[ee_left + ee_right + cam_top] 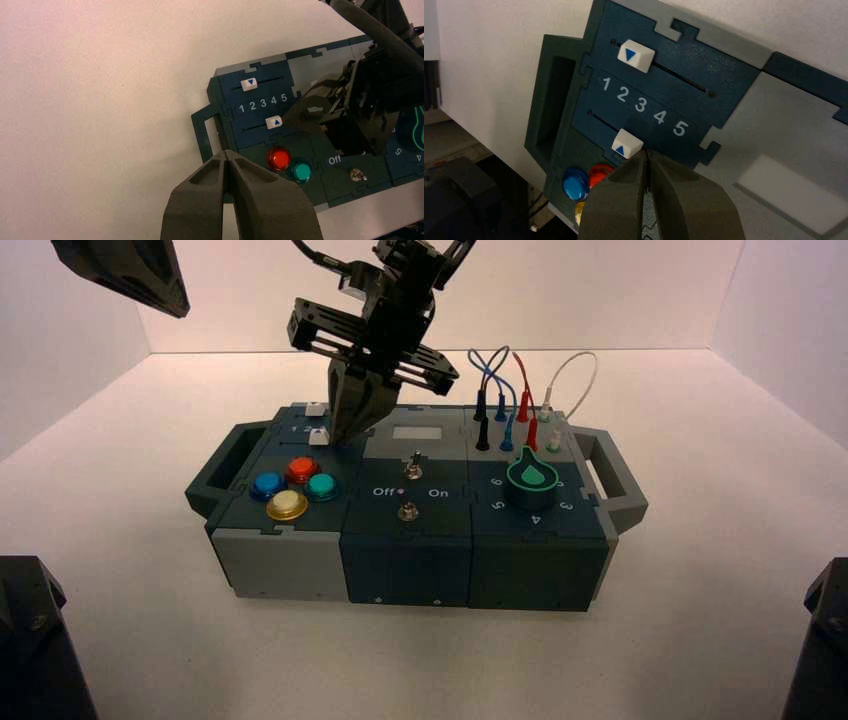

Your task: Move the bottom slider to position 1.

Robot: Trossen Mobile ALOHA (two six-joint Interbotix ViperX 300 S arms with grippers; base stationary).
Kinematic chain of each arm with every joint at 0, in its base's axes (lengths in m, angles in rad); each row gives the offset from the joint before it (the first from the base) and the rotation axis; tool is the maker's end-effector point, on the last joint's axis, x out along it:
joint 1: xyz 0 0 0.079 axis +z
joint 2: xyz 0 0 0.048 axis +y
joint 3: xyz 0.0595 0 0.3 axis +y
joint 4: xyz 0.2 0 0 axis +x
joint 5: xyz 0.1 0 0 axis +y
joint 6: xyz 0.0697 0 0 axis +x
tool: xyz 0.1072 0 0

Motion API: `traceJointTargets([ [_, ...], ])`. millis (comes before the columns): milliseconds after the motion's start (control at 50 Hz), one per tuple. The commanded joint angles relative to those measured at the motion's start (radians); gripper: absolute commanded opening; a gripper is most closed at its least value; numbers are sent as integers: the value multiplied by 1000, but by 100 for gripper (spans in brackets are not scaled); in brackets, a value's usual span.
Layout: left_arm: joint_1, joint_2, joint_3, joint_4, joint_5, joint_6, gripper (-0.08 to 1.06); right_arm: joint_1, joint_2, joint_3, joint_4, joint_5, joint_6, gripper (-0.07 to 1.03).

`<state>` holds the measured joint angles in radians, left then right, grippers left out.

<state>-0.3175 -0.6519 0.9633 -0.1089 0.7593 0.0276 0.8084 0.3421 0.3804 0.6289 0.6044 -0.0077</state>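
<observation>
1. High view: the right pincer (pixel 335 439) reaches down over the box's far left part, its tip beside the bottom slider (pixel 318 437), on the side toward the middle of the box. The arm slants in from the far side. The left pincer (pixel 182 312) hangs idle above and left of the box (pixel 280 563), which sits on the bench (pixel 130 640).

2. Left wrist view: the left pincer's tips are together on nothing. The slider's white knob stands around 3 to 4 along the digits, short of position 1 (pixel 241 108).

3. Right wrist view: the right pincer's tips are together, not clamped on the knob but right at its side toward 5; whether they touch it I cannot tell. That suits a push toward 1 with no grasp. The knob should be light and rigid, with mild drag in its slot. Best push low on that flat side, straight along the track; pressing down or skewing could make the tips slip over it or bind it.
</observation>
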Motion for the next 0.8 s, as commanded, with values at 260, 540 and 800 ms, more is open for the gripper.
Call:
traceJointTargets([
  [260,-6,9,-17,-2,-2,5,-3,43,32,-83,17,17,-3,-2],
  [540,-6,11,-17,-2,2,5,-3,46,64,-130,34,26,-3,-2],
  [800,-6,9,-15,-2,5,5,-3,32,29,-84,12,34,-5,-2],
])
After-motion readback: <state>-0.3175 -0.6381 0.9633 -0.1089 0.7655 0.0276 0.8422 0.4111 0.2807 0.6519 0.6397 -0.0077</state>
